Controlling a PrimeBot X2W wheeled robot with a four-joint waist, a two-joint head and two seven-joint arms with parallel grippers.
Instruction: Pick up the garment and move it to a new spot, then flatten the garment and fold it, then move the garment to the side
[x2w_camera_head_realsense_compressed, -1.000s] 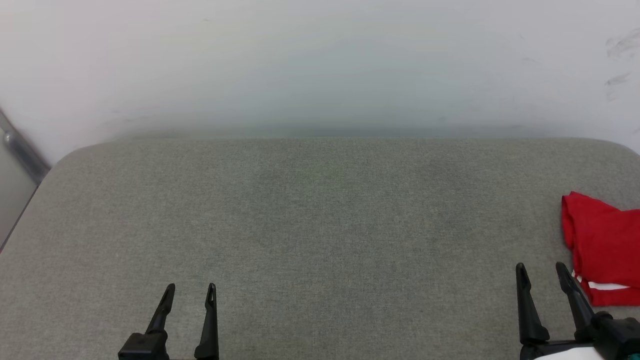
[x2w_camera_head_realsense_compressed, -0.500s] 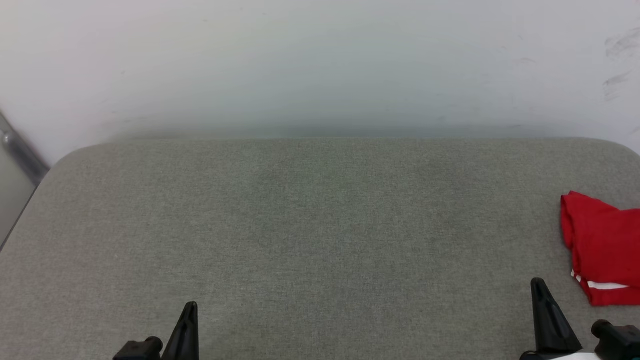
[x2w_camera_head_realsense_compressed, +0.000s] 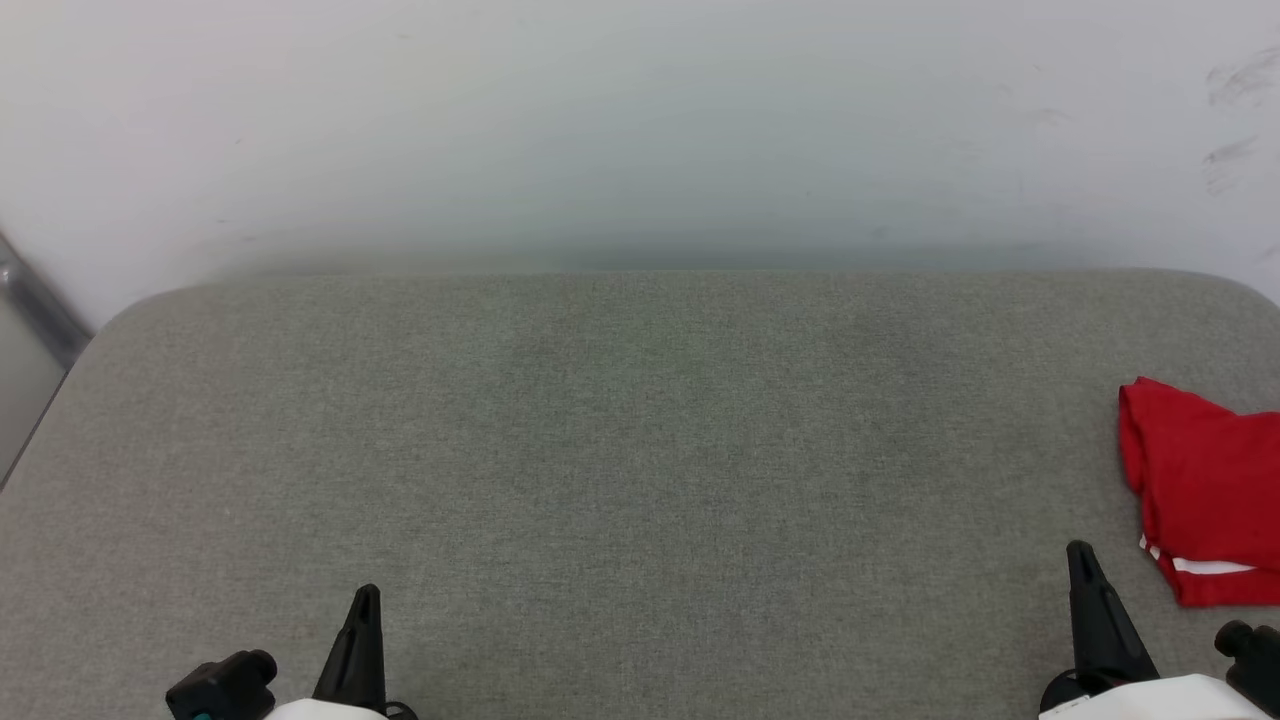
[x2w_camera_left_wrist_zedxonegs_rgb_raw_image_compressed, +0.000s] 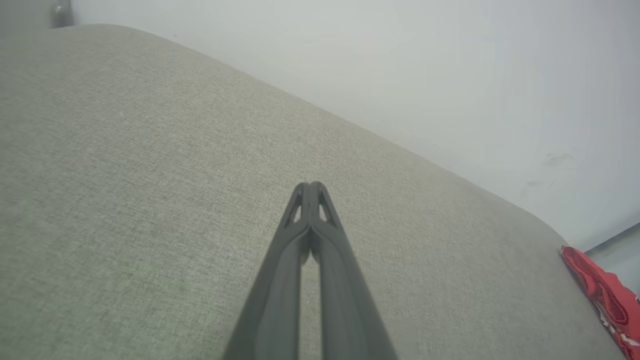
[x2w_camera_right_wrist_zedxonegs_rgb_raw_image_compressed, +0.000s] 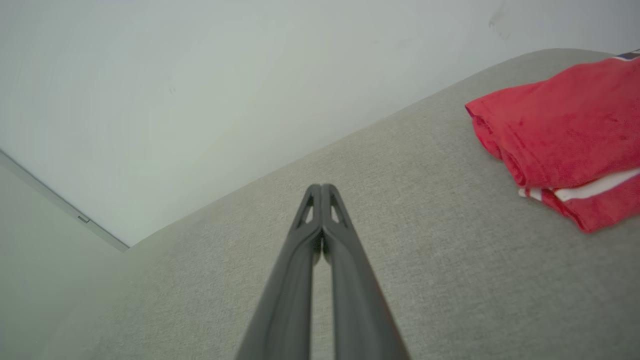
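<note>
The garment (x2w_camera_head_realsense_compressed: 1205, 480) is a red shirt with white stripe trim, folded into a compact stack at the right edge of the grey cushion (x2w_camera_head_realsense_compressed: 640, 450); it also shows as the red garment (x2w_camera_right_wrist_zedxonegs_rgb_raw_image_compressed: 560, 135) and as a garment edge (x2w_camera_left_wrist_zedxonegs_rgb_raw_image_compressed: 605, 300). My right gripper (x2w_camera_head_realsense_compressed: 1082, 560) is shut and empty, a short way left of the garment and not touching it. Its tips (x2w_camera_right_wrist_zedxonegs_rgb_raw_image_compressed: 321, 189) meet. My left gripper (x2w_camera_head_realsense_compressed: 366, 600) stands shut and empty at the lower left, far from the garment. In the left wrist view its tips (x2w_camera_left_wrist_zedxonegs_rgb_raw_image_compressed: 310, 186) are pressed together.
A pale wall (x2w_camera_head_realsense_compressed: 640, 120) rises right behind the cushion's far edge. The cushion's rounded left corner (x2w_camera_head_realsense_compressed: 110, 320) borders a grey metal bar (x2w_camera_head_realsense_compressed: 30, 300). Bare grey fabric spreads between the two grippers.
Both grippers have shut, from open a second ago, and have come down a little. The garment lies where it was.
</note>
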